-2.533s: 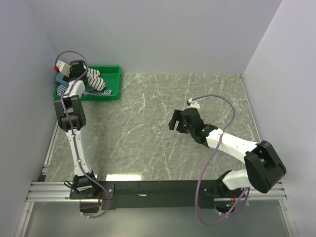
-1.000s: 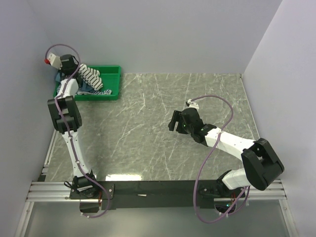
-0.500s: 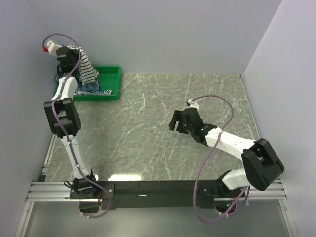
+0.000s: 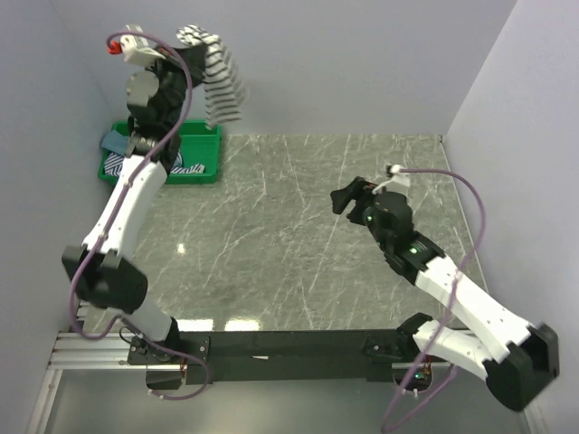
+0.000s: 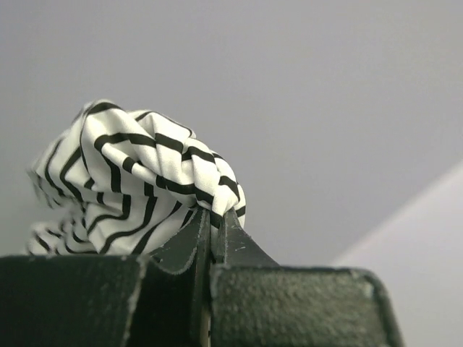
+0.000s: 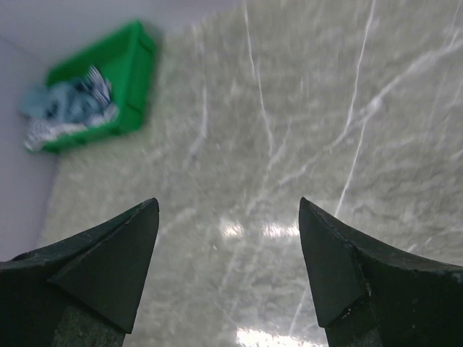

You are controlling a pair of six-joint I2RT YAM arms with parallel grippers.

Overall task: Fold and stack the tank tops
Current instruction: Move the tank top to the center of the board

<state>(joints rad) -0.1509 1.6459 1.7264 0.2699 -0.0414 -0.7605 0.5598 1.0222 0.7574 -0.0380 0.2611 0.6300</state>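
My left gripper (image 4: 185,41) is raised high above the back left corner, shut on the white tank top with thin black stripes (image 4: 220,80), which hangs in the air beside the arm. In the left wrist view the striped cloth (image 5: 137,177) bunches over the closed gripper (image 5: 215,212). Two more tank tops lie in the green tray (image 4: 206,154): a teal-blue one (image 6: 54,101) and a blue-and-white striped one (image 4: 185,168). My right gripper (image 4: 348,194) hovers open over the middle right of the table, nothing between its fingers (image 6: 126,249).
The green tray (image 6: 137,69) sits at the table's back left corner against the walls. Grey marble tabletop (image 4: 289,235) spreads between the two arms. Walls close in at the left, back and right.
My left arm has swung up and to the right, lifting the black-striped tank top out of the tray into the air. The right arm has risen and shifted right, still open.
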